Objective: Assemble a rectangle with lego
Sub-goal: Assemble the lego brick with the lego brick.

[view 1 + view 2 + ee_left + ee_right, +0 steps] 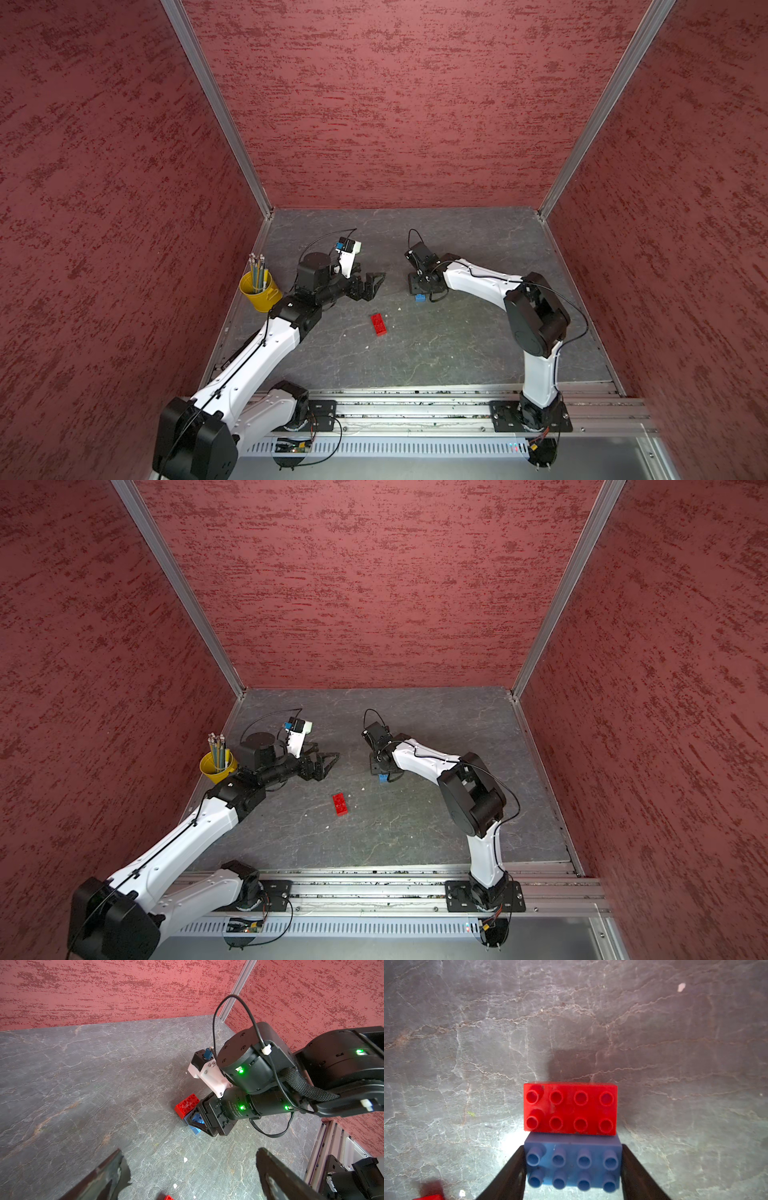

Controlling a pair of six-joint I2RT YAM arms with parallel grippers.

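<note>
Right end effector [572, 1147]: clenched on the short ends of a blue brick [572, 1164], studs facing up. We judge this grip is chosen so that the long side stays free for mating.
Red brick [570, 1108]: lies along the blue brick's far long side, touching it with ends nearly flush. In the right wrist view its edge seems to overlap the blue one. We cannot tell whether the two are locked or only pushed together.
Rectangle: we see no finished one. The red and blue pair under the right arm is its start, and it sits on the tabletop [457, 353] towards the middle.
Lower blue: in the left wrist view some blue [195, 1130] shows beneath the clamped brick. We cannot tell whether this is a second brick.
Loose red brick [378, 324]: lies flat and alone between the two arms, well apart from the pair. We take it for the last stripe, waiting to be fetched.
Left end effector [376, 286]: released, jaws spread wide, grasping nothing. It hangs above the tabletop, turned towards the pair and nearer the loose red brick than the right arm is, so we read it as standing ready.
Pencil cup [262, 301]: stands beside the left arm at the tabletop's edge, clear of the bricks.
Risk: pressing the pair sideways could skew the seam.
</note>
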